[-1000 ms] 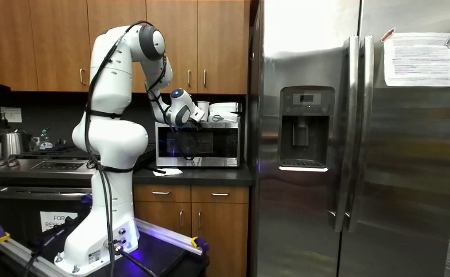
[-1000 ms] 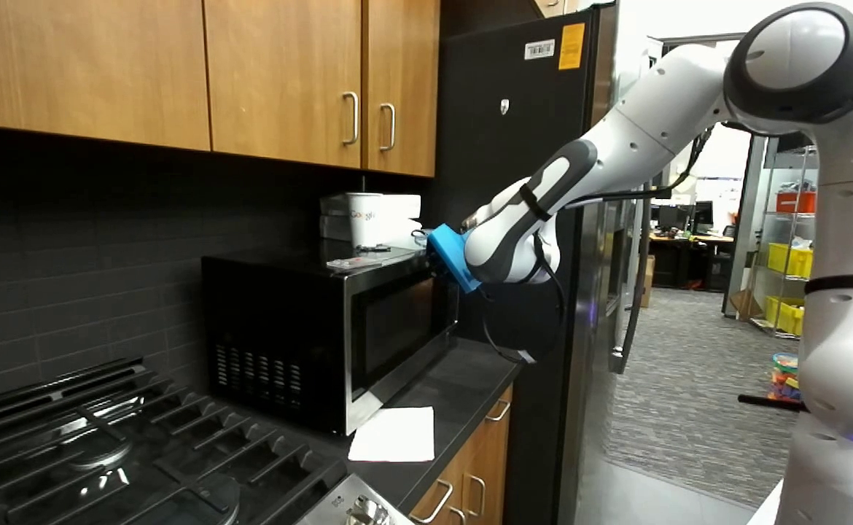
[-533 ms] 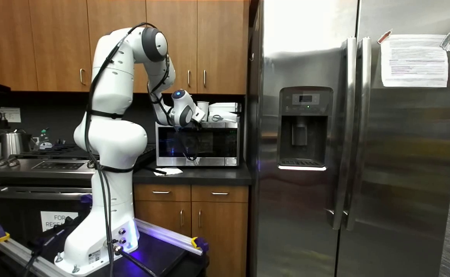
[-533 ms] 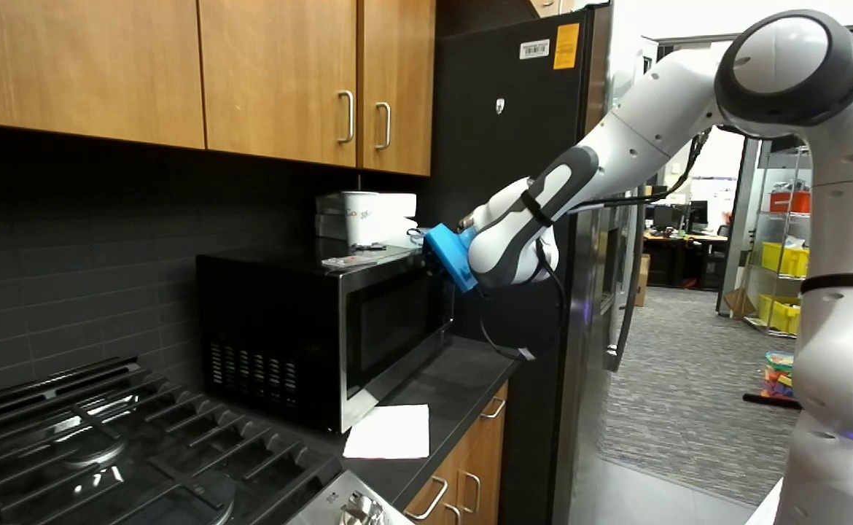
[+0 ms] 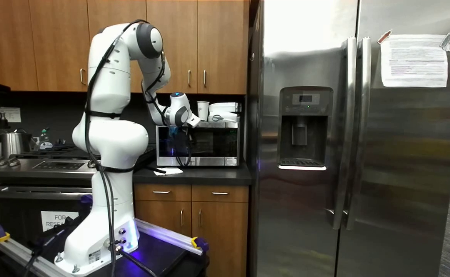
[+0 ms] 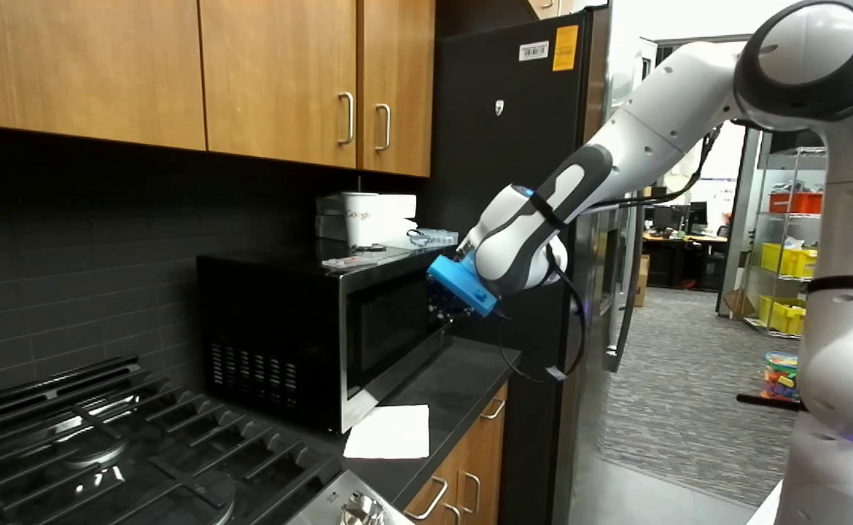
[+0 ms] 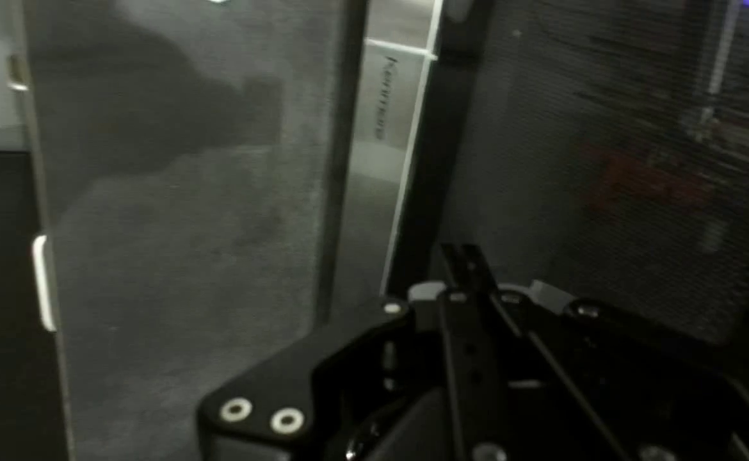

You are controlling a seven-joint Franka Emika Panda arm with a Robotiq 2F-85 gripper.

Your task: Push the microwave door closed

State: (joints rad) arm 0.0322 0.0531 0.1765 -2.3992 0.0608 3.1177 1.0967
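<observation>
Dark glass in a silver-grey surround, the microwave door (image 5: pixel 211 142) spans most of the front of the microwave (image 6: pixel 324 332), which stands on the black tabletop (image 6: pixel 470 364) between the stove (image 6: pixel 164 452) and the fridge (image 5: pixel 309 192). In both exterior views the door looks flush with the body — closed, or too nearly so to tell apart — so a last firm press is probably all it needs. Expect a stiff panel, light to swing on its hinge, with a smooth face that could let a fingertip skid (glass, so no jabbing). Nothing need be grasped: better to press flat on the metal frame (image 5: pixel 209 161) towards the free edge, which I guess is the end nearer the fridge. The gripper (image 7: pixel 461 251) is in front of the door with its fingers together, holding nothing — whether it touches the glass I cannot tell.
</observation>
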